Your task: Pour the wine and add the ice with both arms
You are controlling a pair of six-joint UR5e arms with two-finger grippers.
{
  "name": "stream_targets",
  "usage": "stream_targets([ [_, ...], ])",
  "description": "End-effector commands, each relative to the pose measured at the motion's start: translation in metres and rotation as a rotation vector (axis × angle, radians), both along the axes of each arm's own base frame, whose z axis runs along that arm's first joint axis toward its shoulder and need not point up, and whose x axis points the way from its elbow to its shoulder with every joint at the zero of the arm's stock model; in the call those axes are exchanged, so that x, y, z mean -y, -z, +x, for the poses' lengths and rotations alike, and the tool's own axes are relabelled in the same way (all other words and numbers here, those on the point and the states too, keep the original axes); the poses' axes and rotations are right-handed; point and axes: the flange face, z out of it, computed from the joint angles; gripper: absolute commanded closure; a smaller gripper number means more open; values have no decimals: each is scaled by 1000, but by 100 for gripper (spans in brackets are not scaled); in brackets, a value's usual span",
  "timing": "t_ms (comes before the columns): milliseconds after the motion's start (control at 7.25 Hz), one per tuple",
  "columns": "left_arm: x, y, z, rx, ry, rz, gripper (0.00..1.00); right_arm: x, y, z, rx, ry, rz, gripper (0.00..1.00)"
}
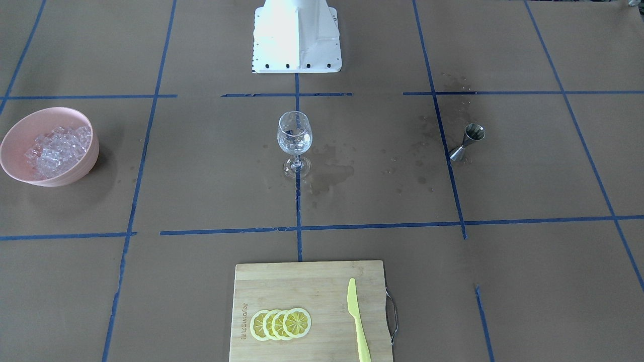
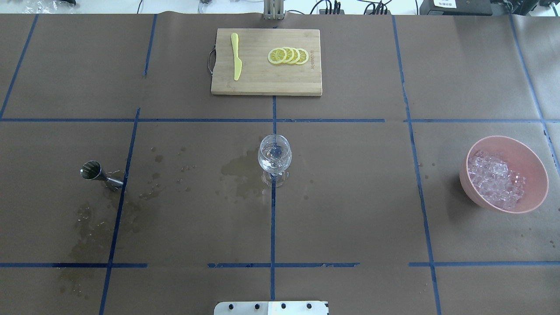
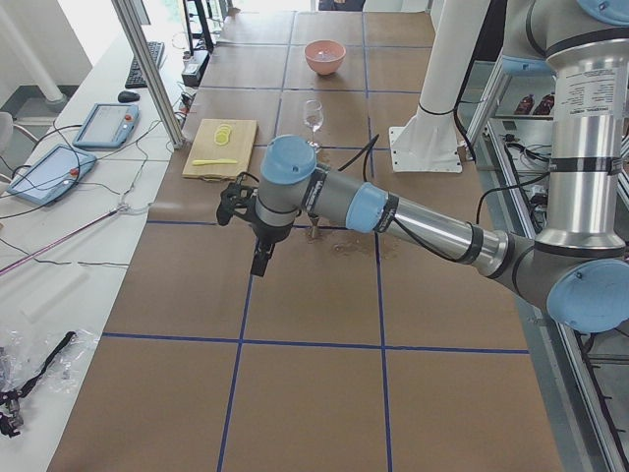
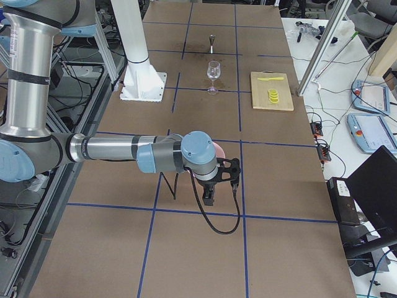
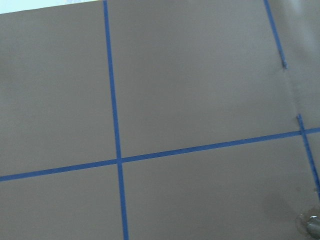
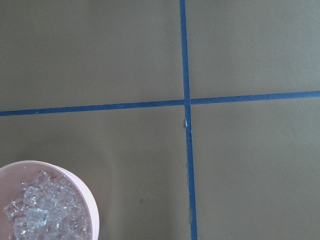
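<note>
Left claw: my left claw [image 3: 260, 264] hangs above the table [image 2: 350, 197] at my left end. Only the side camera catches it, and its jaws are apart.
Right claw: my right claw [image 4: 209, 198] hangs just beside the bowl [image 2: 533, 154]. Its jaws are apart too.
Wine: it is too clear to pick out. It may sit in the jigger [image 2: 92, 170] or low in the glass [image 2: 274, 158].
Ice: the ice [image 2: 494, 180] is heaped in the bowl, well apart from the glass.
Glass: it stands upright mid-table, touching nothing.
Risk, pour: the jigger is narrow and top-heavy. An off-centre grip could tip it and add to the wet patches [image 2: 238, 173] on the table.
Risk, ice: the cubes are slick and small, so one could slip from my fingers or drop onto the rim.
Risk, glass: on its thin stem, any knock from either arm would topple it.
Risk, arms: both must reach the same glass and could crowd each other.
</note>
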Motion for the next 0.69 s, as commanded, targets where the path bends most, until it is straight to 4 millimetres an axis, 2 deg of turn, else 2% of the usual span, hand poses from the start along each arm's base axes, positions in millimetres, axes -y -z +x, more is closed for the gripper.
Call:
stream_targets([
  [0, -31, 53, 73, -94, 48, -20, 0, 0, 3, 0, 3, 1, 7, 0],
  [276, -72, 47, 145, -193, 118, -22, 0, -4, -3, 0, 2, -1, -11, 0],
  [552, -97, 33, 192, -129, 178, -4, 0, -3, -1, -1, 4, 0, -8, 0],
])
